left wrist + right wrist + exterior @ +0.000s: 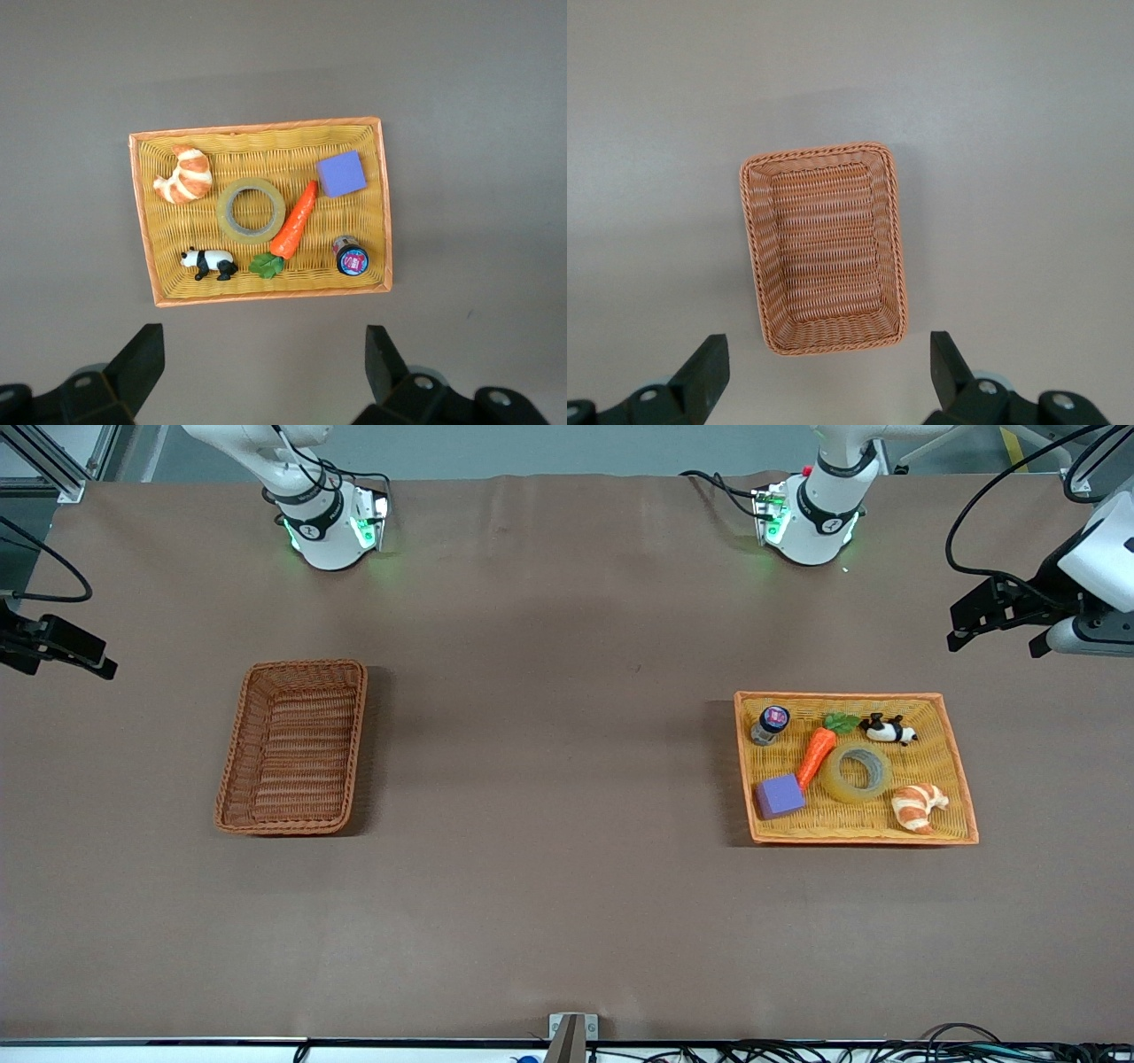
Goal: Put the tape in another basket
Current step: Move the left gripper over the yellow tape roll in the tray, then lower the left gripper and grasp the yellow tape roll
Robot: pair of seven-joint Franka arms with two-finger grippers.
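The tape [834,781] is a translucent yellowish ring lying flat in the yellow tray [941,755], between a carrot toy [815,755] and a croissant toy [918,806]. It also shows in the left wrist view [224,212]. The reddish-brown wicker basket [297,753] stands empty toward the right arm's end of the table, and shows in the right wrist view [824,252]. My left gripper [992,636] [263,347] is open and empty, high over the table beside the tray. My right gripper [55,657] [828,347] is open and empty, high over the table beside the basket.
The tray also holds a purple cube [780,795], a panda toy [889,730] and a small jar [769,724]. Brown table cover lies between the basket and the tray. The arms' bases [328,527] stand along the table's edge farthest from the front camera.
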